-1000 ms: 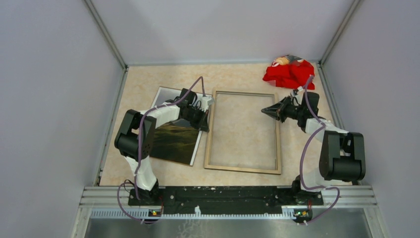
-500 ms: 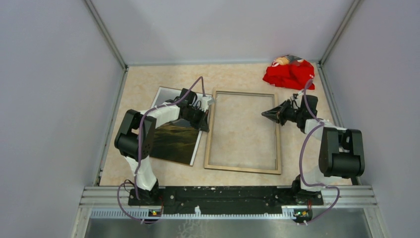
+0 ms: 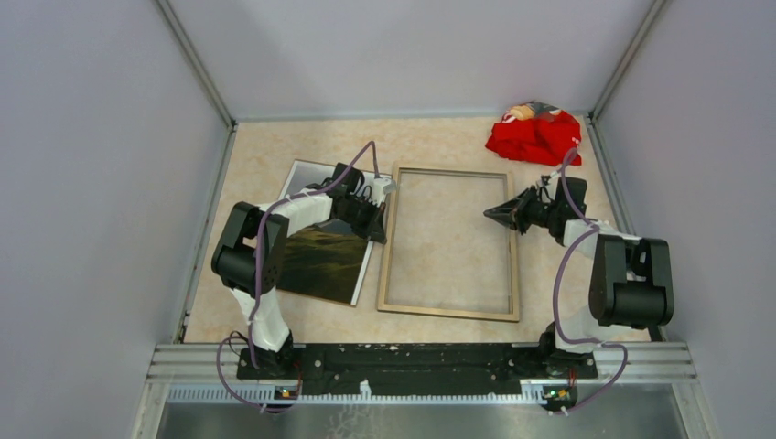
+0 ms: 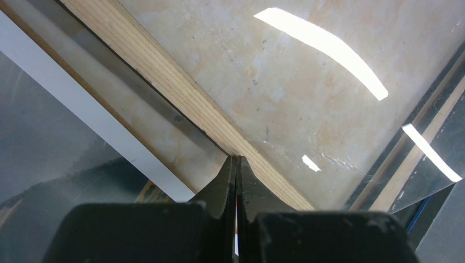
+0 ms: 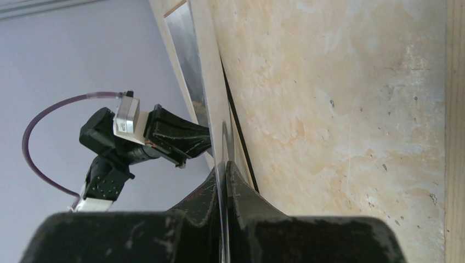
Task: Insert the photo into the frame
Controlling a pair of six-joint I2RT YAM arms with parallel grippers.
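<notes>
Photo [image 3: 322, 262]: I can read no lettering on it.
Frame [image 3: 387, 247]: I find no brand or number.
Red cloth [image 3: 535, 137]: its print is too small for me to read.

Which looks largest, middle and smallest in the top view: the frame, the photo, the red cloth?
1. the frame
2. the photo, partly hidden under the left arm
3. the red cloth, clearly smallest

Left arm [image 3: 297, 208]: yours wore white link shells between black joint housings.
Right arm [image 3: 631, 283]: same white-and-black build, with a bulky black motor block at lower right of the top view.
Cables [image 3: 259, 261]: a purple lead looped along each of your arms.
Left gripper [image 4: 236, 160]: matte black fingers, tapered to a wedge.
Right gripper [image 5: 225, 164]: matching black, scuffed.
Base rail [image 3: 412, 358]: black, with small lit indicators below both ends.
</notes>
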